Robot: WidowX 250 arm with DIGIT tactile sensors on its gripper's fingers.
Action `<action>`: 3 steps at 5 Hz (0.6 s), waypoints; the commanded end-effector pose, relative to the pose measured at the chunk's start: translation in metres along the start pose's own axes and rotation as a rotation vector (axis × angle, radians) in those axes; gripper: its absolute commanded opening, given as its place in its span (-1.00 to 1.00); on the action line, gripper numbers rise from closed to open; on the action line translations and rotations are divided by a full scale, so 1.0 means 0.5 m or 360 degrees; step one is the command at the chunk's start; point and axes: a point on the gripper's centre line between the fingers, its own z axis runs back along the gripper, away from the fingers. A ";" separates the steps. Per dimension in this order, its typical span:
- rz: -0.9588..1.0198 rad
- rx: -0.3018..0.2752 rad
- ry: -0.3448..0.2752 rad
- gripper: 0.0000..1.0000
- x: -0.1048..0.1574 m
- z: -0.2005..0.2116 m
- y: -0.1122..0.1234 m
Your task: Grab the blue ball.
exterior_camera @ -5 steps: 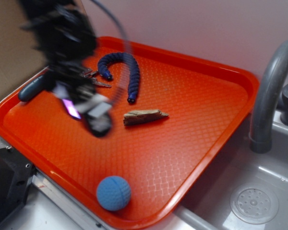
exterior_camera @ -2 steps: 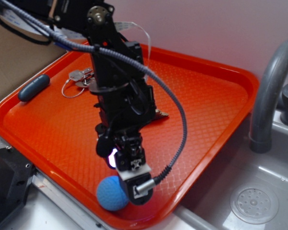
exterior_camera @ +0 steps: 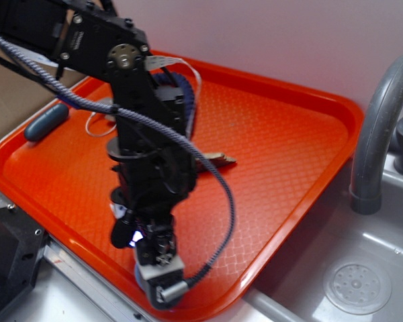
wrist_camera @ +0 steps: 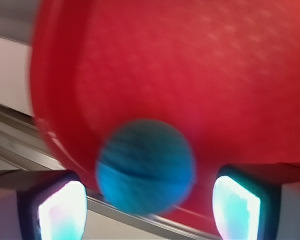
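Two views recorded the moment. Largest was the orange tray (exterior_camera: 282, 154), which lay beneath the pincer and stretched away behind it; the grey faucet (exterior_camera: 379, 127) stood beyond the tray's right edge, well apart from the pincer. The black arm (exterior_camera: 144, 154) reached down over the tray, a braided cable (exterior_camera: 221, 201) looping beside it. The pincer (exterior_camera: 158, 278) hung at the tray's near rim, its fingers spread apart, one lit fingertip (wrist_camera: 62, 210) on each side in the wrist view. The blue ball (wrist_camera: 146, 167) lay between those fingertips, touching neither as far as the blurred wrist view showed, and rested on the tray close to its rim. A dark oblong capsule (exterior_camera: 46, 122) lay well behind the pincer.
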 end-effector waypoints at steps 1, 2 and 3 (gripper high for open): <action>-0.0164 -0.0010 -0.0176 1.00 -0.012 -0.011 -0.009; -0.0274 -0.0101 -0.0226 1.00 -0.008 -0.032 -0.029; -0.0293 -0.0111 -0.0239 1.00 0.001 -0.047 -0.036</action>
